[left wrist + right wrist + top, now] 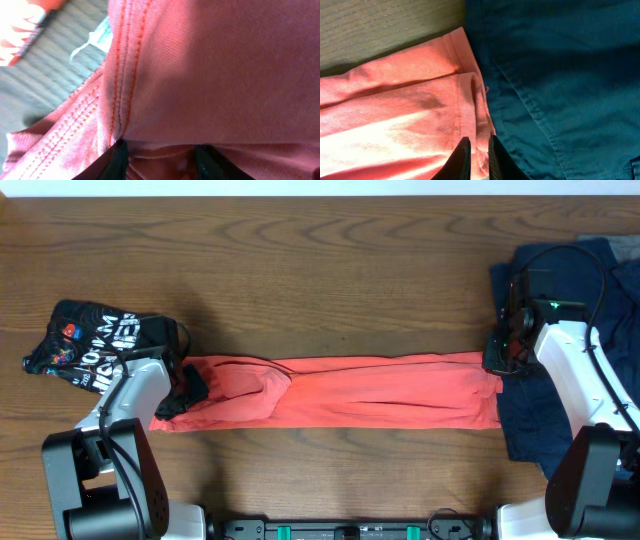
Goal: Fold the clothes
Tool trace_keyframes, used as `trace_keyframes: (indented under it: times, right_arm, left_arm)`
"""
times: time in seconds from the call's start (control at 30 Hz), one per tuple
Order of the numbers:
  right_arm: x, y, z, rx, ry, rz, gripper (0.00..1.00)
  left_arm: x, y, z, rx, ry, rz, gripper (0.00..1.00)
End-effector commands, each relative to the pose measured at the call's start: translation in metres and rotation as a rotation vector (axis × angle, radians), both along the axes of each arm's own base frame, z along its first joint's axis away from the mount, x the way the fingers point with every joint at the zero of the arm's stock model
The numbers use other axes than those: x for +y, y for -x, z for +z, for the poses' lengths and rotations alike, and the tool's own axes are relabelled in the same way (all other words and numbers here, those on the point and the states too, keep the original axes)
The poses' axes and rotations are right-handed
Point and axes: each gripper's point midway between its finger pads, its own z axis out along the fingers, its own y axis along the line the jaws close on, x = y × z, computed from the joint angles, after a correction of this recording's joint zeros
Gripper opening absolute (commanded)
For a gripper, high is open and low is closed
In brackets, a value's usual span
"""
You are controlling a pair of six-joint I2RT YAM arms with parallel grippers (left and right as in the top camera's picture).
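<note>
— Where is the coral-red cotton T-shirt [380,390]?
— Stretched as a long folded band across the brown wooden surface [300,270], its right end touching a dark navy garment [530,420].
— And the end effectors?
— The left end effector [190,388] is part open, low over the shirt's left end. The right end effector [497,360], fingers nearly together, hovers above the right hem.

T-shirt [350,392] is being seen as matt, soft knit cloth, double-stitched at the seams. Bench [300,260] is being seen as grained wood, low-sheen. Navy garment [560,75] is being read as heavier woven cloth, matt. Arm shells [572,365] are being read as smooth white plastic, slightly glossy.
</note>
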Motion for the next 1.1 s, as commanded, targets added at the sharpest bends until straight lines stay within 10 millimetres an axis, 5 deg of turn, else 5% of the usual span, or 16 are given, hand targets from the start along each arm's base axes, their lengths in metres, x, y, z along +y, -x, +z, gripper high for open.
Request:
trace_keyframes:
  times: [0.0, 0.23, 0.37, 0.67, 1.07]
  right_arm:
    - [0.0, 0.0, 0.005, -0.015, -0.001, 0.013, 0.12]
    - [0.0, 0.0, 0.005, -0.014, -0.001, 0.013, 0.12]
    - [0.0, 0.0, 0.005, -0.014, -0.002, 0.013, 0.13]
    - [0.0, 0.002, 0.005, -0.004, -0.002, 0.014, 0.13]
    - [0.001, 0.01, 0.004, 0.027, -0.005, 0.013, 0.12]
  left_arm:
    - [0.015, -0.013, 0.02, -0.054, -0.067, 0.025, 0.48]
    - [0.019, -0.056, 0.085, -0.289, -0.088, 0.024, 0.57]
    - [0.023, -0.065, 0.097, -0.354, -0.104, 0.028, 0.58]
    - [0.029, -0.093, 0.071, -0.373, -0.107, 0.008, 0.57]
    - [0.064, -0.11, 0.018, -0.396, 0.031, 0.112, 0.57]
